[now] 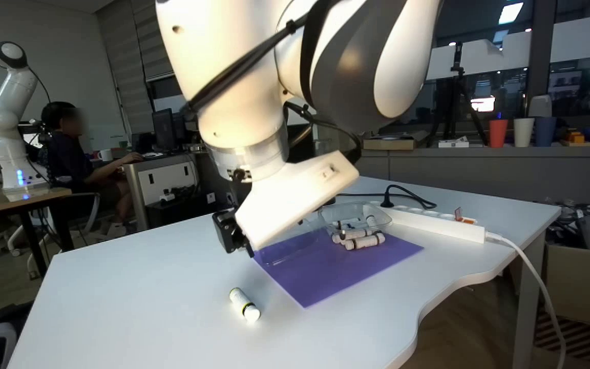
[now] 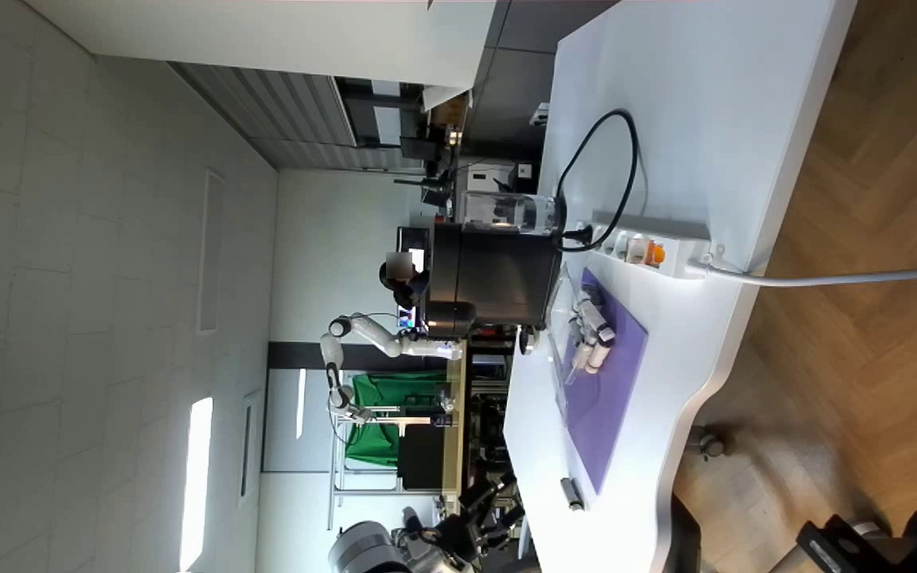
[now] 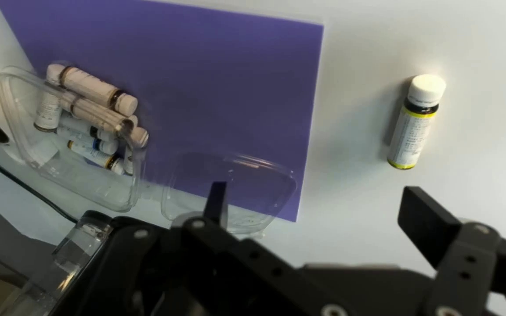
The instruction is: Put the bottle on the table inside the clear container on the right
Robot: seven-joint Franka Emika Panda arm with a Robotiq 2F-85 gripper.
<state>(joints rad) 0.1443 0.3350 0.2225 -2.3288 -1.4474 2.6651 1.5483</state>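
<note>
Gripper [image 3: 314, 199]: 2 fingers [image 3: 428, 228] wide apart, nothing between them. Step in hand, as judged: reaching for the bottle [image 3: 414, 131]; grasp not yet made.

Bottle lies on its side on the table [image 1: 136, 297], off the purple mat [image 3: 218, 87]. In the wrist view it is beyond the fingertips, toward picture right. Best approach, probably: shift over until it is centred, turn the wrist slightly to meet the body square, go low, close gently on the labelled middle. Round body; an off-centre touch likely rolls it.

Next out: empty-looking clear tray or lid [image 3: 262, 182], partly over the mat's corner. Carry high above it; thin plastic probably slides if brushed.

Farther: clear container [image 1: 352, 209], right of that tray in an exterior view. Similar bottles [image 3: 88, 85] in or against it; cannot tell for each. Set the bottle down low, inside the wall, before release. Tall black machine [image 2: 506, 274] stands near; leave the wrist room.

Lettering: bottle label white, rows of small dark print, 2 yellow bands, black ring below a white cap; no brand legible. Labels on the other bottles too small to read. Power strip [image 1: 430, 226]: no readable marking.
</note>
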